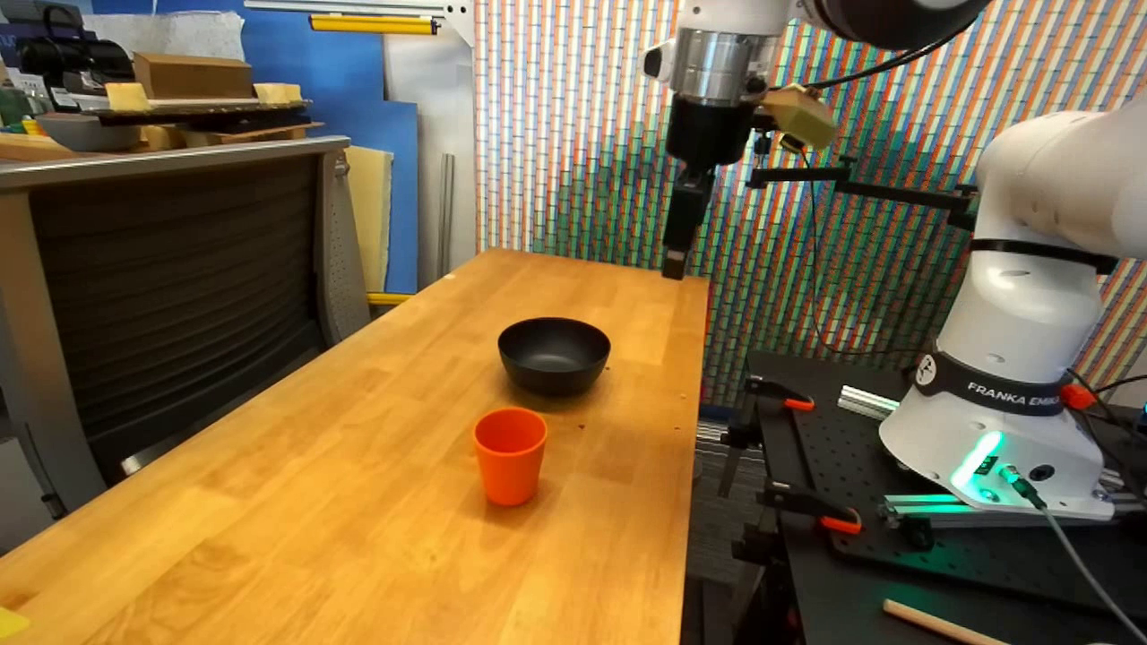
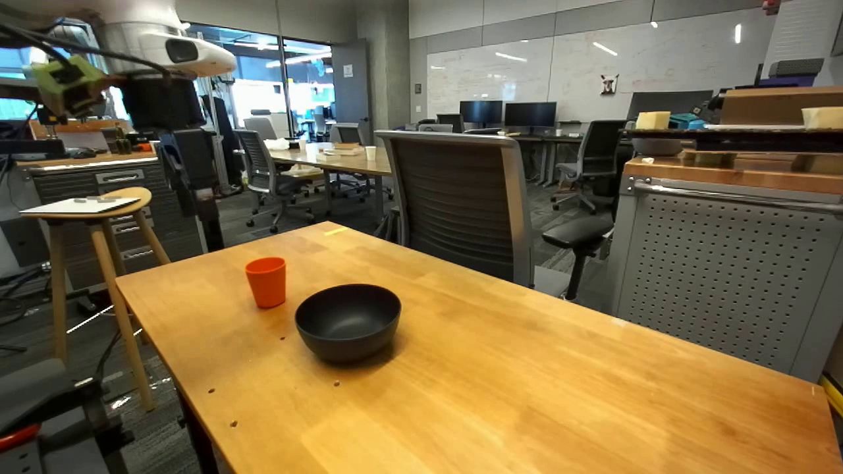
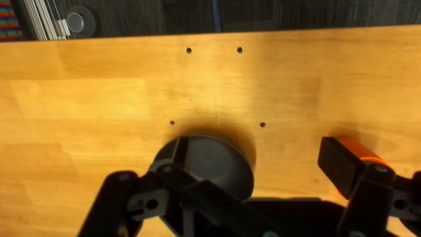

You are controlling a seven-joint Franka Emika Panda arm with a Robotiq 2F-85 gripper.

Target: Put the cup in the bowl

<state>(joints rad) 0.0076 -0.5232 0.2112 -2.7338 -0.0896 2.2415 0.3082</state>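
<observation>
Zero load: end effector spread wide; off-centre descent could tip cup toward robot-side edge of desk.

At the right of the frame in an exterior view, the Franka Emika Panda arm is glossy white, its base bearing a black band lettered "FRANKA", a green light strip and a grey cable. Near the top there, a silver collar meets a black cylindrical housing. Along the bottom of the wrist view, the Robotiq gripper has black, angular fingers, grey drilled link plates and round pivot pins.
</observation>
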